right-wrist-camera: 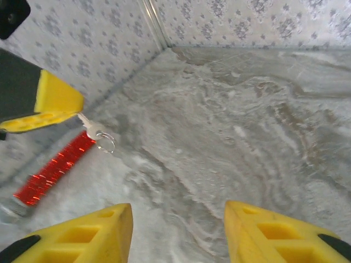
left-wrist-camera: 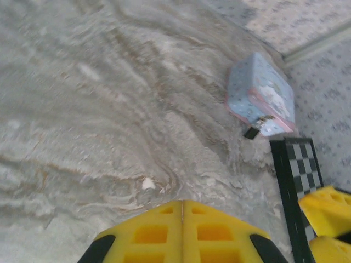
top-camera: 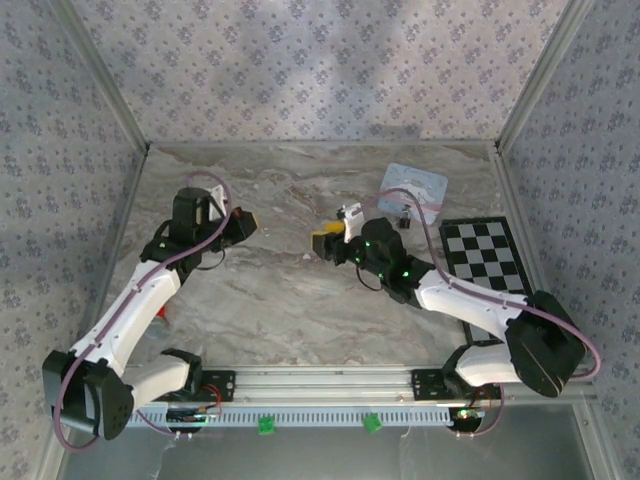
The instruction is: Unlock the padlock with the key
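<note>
- Padlock (left-wrist-camera: pixel 253 132), tiny and blackish with a thin metal shackle, sits at the far right of the table. It touches the near edge of the pale blue rectangular cartoon tin (left-wrist-camera: pixel 258 90), just beyond a corner of the black-and-white checkerboard mat (top-camera: pixel 483 255).
- The small silver key (right-wrist-camera: pixel 90 127), on a ring, shows at the left gripper's pads, well apart from the padlock. Carrying it across is the first chance for a slip.
- The left gripper (left-wrist-camera: pixel 182 211) is clenched, its yellow pads pressed together with nothing showing between them. From the right wrist the key's end appears right at those pads, but whether they hold it cannot be told. A thin key pinched at its edge could twist or drop.
- The right gripper (right-wrist-camera: pixel 178 211) is spread wide and empty. If it does not steady the padlock, pressing the key in would likely shove the lock or slide the tin.
- The dangling ring could snag, and the two grippers are near each other mid-table, so they could collide.
- The tabletop (top-camera: pixel 300 300) is a smooth, grey-beige marble pattern, probably slick.
- Pale floral-papered walls (top-camera: pixel 300 60) enclose three sides, and an aluminium rail (top-camera: pixel 320 380) runs along the near edge.
</note>
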